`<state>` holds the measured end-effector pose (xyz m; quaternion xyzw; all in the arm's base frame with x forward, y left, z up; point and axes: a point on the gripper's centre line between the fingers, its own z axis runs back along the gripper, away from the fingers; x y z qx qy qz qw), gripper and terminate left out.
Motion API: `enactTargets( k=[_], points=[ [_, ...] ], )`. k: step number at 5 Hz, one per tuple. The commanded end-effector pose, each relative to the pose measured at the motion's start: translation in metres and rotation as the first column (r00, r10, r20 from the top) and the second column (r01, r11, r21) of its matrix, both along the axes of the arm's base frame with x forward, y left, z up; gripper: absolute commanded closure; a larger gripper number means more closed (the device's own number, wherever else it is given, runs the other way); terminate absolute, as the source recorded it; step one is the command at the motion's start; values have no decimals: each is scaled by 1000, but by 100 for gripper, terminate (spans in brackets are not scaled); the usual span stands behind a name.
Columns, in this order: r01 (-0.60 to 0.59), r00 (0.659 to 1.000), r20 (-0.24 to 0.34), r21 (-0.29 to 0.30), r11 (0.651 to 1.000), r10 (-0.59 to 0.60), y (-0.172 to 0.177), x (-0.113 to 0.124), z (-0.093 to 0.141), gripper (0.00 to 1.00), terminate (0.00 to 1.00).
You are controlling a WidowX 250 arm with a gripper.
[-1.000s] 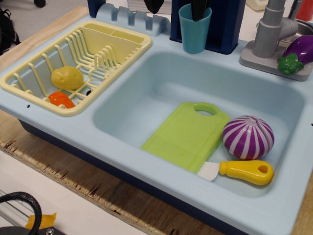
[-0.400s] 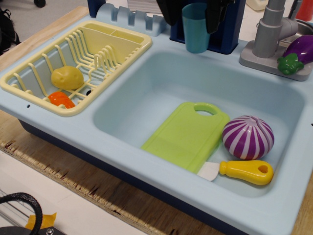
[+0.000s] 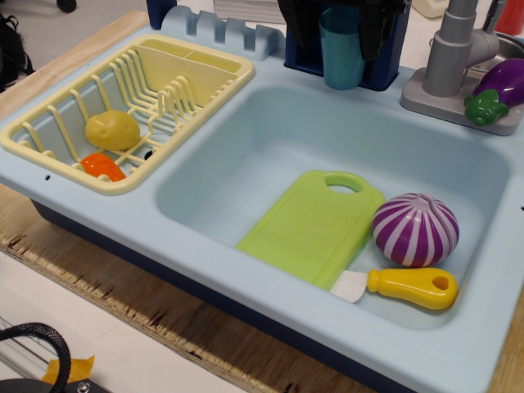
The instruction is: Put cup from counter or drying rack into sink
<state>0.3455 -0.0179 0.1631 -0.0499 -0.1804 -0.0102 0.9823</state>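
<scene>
Nearest, along the bottom of the frame, runs the rough plywood table [image 3: 164, 327] that carries the toy set. On it sits the pale blue plastic counter [image 3: 205, 246], moulded around the deep, rectangular pale blue sink [image 3: 270, 139] with rounded corners. Inside the sink, toward the lower right, a small knife with a yellow plastic handle [image 3: 409, 287] lies on the floor of the basin, just beside a flat lime-green plastic cutting board [image 3: 315, 225] with a handle hole at its far end. To the right of the board rests a round purple-and-white striped toy onion [image 3: 415, 229]. At the left of the frame the pale yellow plastic drying rack [image 3: 196, 70] with upright ribs holds a yellow toy potato [image 3: 112, 129] and an orange toy piece [image 3: 102, 166]. At the upper right stands a grey plastic tap [image 3: 449, 57], with a purple toy aubergine [image 3: 508, 82] beside it. Farthest back, at the top centre, the small teal-blue plastic cup [image 3: 342, 49] stands upright on the counter behind the sink, and the dark tool [image 3: 342, 24] is open around it, one finger at each side of its upper part.
</scene>
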Motion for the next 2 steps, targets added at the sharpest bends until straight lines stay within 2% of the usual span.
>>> enactTargets(
  k=[1,2],
  points=[
    [-9,998,70,-11,1000,10,4,5,2,0,0],
    [-45,996,82,-16,999,46,3,-2,-1,100,0]
  ],
)
